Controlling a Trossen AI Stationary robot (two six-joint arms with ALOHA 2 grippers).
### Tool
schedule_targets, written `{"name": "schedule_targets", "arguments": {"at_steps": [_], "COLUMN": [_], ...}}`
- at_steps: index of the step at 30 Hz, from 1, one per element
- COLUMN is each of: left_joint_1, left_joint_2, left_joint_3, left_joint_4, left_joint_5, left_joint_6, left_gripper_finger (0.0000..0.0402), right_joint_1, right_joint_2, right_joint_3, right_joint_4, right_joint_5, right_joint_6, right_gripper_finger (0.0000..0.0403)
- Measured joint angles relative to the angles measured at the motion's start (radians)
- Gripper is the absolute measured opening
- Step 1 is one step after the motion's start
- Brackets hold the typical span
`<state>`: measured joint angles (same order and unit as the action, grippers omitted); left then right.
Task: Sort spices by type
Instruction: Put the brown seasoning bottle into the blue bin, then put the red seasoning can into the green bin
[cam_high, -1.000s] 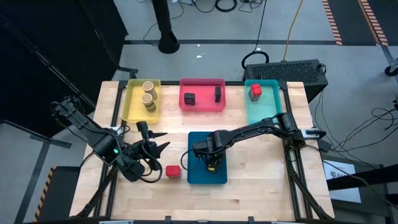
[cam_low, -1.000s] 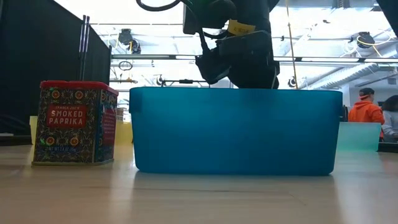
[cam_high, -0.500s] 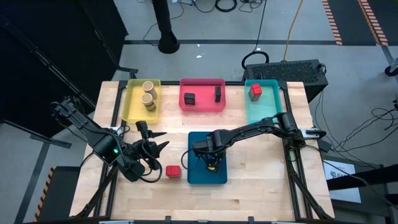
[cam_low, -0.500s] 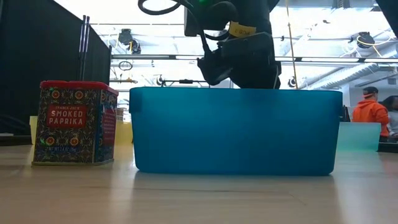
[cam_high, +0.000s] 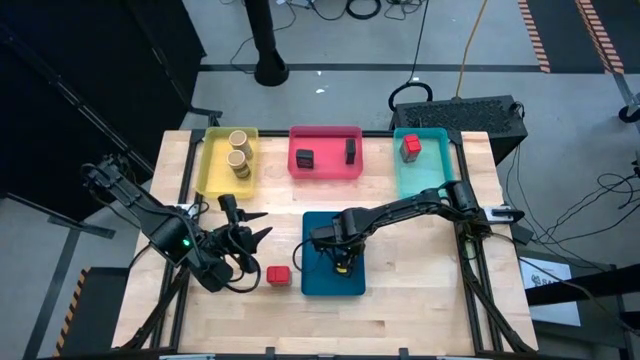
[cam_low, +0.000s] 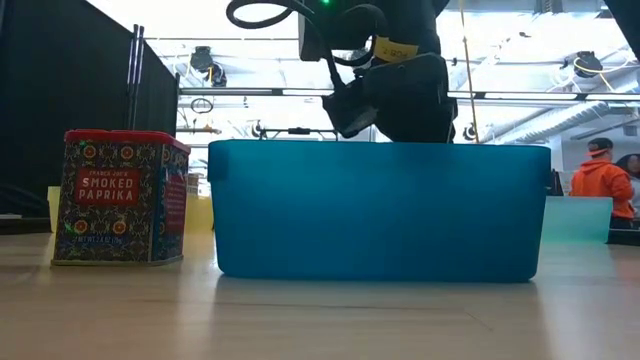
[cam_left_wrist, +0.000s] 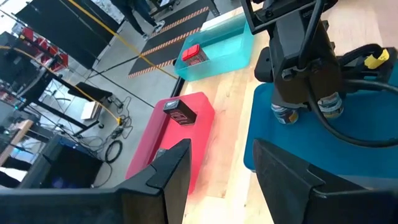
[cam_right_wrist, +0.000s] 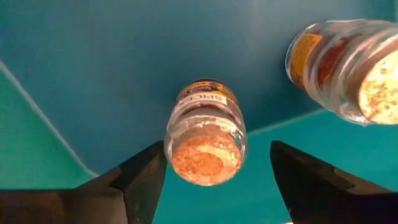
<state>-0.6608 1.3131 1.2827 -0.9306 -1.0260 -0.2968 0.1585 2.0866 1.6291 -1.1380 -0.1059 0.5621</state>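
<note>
My right gripper (cam_right_wrist: 217, 148) points down inside the blue tray (cam_high: 318, 225), open. Its fingers stand on either side of a small cork-topped glass spice jar (cam_right_wrist: 205, 134) that stands on the tray floor; I see no touch. A second such jar (cam_right_wrist: 348, 68) stands beside it. In the low view the tray wall hides the fingers and jars. My left gripper (cam_high: 262, 226) hovers open left of the blue tray, with nothing between its fingers (cam_left_wrist: 221, 149). A red smoked-paprika tin (cam_high: 278, 274) stands on the table just left of the blue tray.
At the far edge, a yellow tray (cam_high: 213, 160) holds two tan jars, a pink tray (cam_high: 325, 170) two dark boxes, and a teal tray (cam_high: 425, 175) one red box. Bare wood lies along the near edge. A person in orange (cam_low: 598, 180) is in the room behind.
</note>
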Motion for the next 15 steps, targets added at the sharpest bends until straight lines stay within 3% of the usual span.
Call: {"name": "schedule_targets", "arguments": {"at_steps": [8,15], "left_joint_1": [0.000,0.000], "left_joint_2": [0.000,0.000], "left_joint_3": [0.000,0.000], "left_joint_4": [0.000,0.004], "left_joint_5": [0.000,0.068], "left_joint_6": [-0.014,-0.052], "left_gripper_finger": [0.0177,0.0177], "right_joint_1": [-0.002,0.029], "right_joint_2": [-0.068,-0.212], "right_joint_3": [0.000,0.000], "right_joint_4": [-0.008,-0.037], "right_joint_5": [0.022,0.247], "right_joint_6": [0.001,-0.009], "right_gripper_finger": [0.0267,0.0267]}}
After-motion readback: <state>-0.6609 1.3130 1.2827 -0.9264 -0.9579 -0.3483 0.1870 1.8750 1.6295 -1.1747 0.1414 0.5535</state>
